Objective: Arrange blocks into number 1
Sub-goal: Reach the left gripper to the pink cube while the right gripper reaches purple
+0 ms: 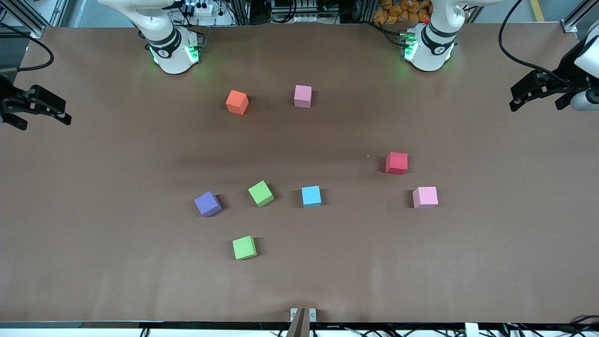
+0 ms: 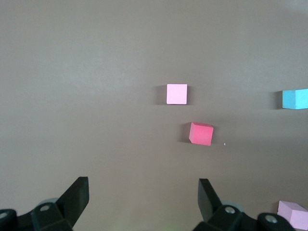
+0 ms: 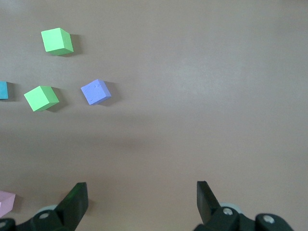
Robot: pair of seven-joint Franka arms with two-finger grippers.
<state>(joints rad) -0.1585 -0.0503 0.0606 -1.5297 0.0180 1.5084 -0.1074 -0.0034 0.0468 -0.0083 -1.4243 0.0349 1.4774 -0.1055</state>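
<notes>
Eight foam blocks lie scattered on the brown table (image 1: 93, 234). The orange block (image 1: 237, 102) and a pink block (image 1: 303, 96) sit closest to the arm bases. Red (image 1: 397, 163) and a second pink (image 1: 425, 197) lie toward the left arm's end. Light blue (image 1: 311, 196), green (image 1: 260, 193) and purple (image 1: 208, 203) form a loose row, with another green (image 1: 244, 247) nearer the camera. My left gripper (image 1: 536, 105) (image 2: 143, 192) hangs open over its end of the table, away from all blocks. My right gripper (image 1: 44, 122) (image 3: 142, 192) hangs open over the other end.
The left wrist view shows the pink block (image 2: 176, 94), the red block (image 2: 201, 133) and the light blue block (image 2: 295, 98). The right wrist view shows two green blocks (image 3: 57, 41) (image 3: 41, 97) and the purple block (image 3: 96, 91). A small bracket (image 1: 303, 314) sits at the table's front edge.
</notes>
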